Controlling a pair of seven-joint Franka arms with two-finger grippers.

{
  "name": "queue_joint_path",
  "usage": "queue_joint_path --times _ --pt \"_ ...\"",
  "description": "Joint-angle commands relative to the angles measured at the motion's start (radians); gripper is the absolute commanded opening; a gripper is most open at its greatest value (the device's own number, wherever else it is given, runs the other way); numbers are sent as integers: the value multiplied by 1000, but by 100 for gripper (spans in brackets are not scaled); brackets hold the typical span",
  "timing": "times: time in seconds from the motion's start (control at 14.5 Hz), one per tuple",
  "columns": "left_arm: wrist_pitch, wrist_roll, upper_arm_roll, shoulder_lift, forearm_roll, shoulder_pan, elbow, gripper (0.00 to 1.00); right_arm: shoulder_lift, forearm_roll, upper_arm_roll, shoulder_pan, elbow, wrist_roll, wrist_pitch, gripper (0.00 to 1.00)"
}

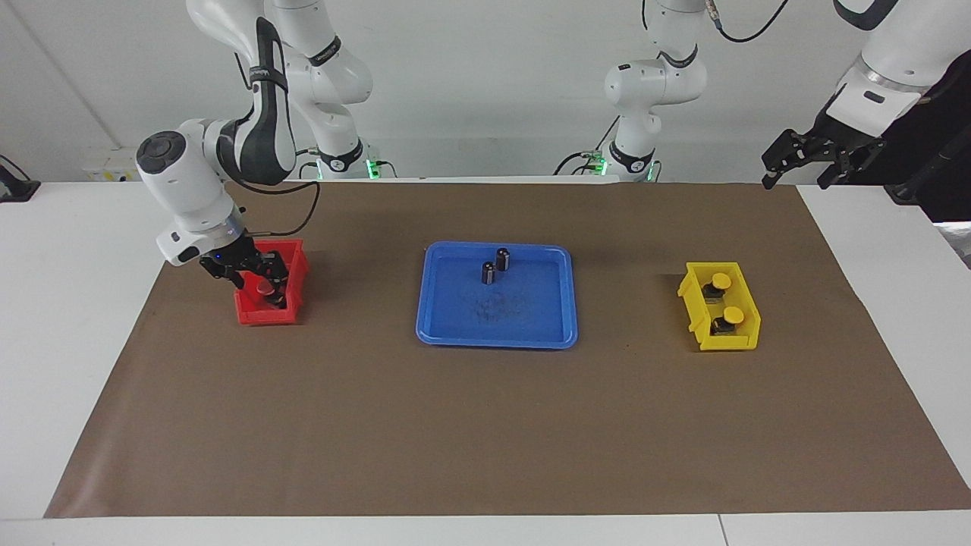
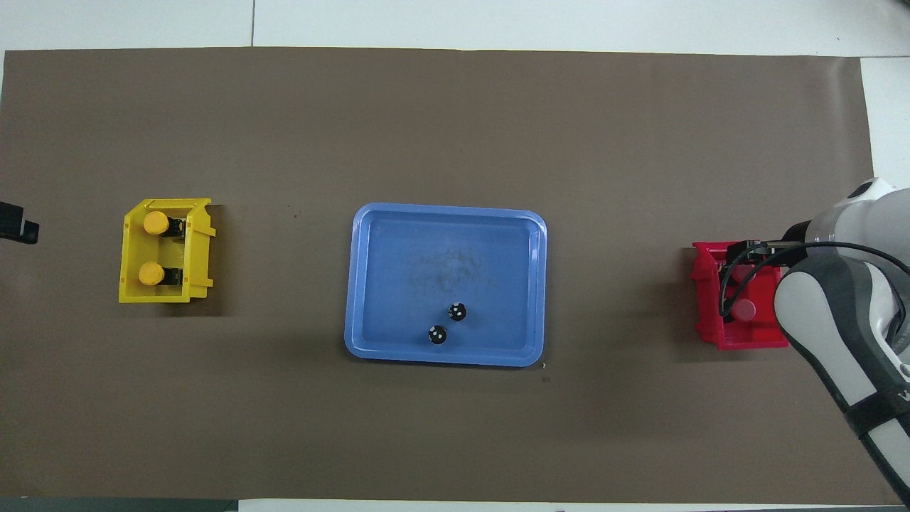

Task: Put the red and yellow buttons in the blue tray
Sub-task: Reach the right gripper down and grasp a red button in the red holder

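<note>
The blue tray lies at the middle of the brown mat. One red button shows in the small red bin toward the right arm's end. A second red button is hidden. My right gripper reaches down into the red bin at that button. Two yellow buttons sit in the small yellow bin toward the left arm's end. My left gripper waits open and empty, raised over the table's edge near its base.
Two dark capless cylinders stand in the tray, in the part nearer to the robots. The right arm's forearm covers part of the red bin in the overhead view.
</note>
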Motion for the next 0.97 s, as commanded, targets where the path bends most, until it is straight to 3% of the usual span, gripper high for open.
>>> queue_joint_path --times 0.0,0.9 --pt "-7 5 -3 -27 -5 9 -25 100 -4 -1 4 -11 -34 -32 40 77" --pt "-7 5 -3 -27 -5 9 -25 100 -2 -9 3 -14 -83 -93 91 75"
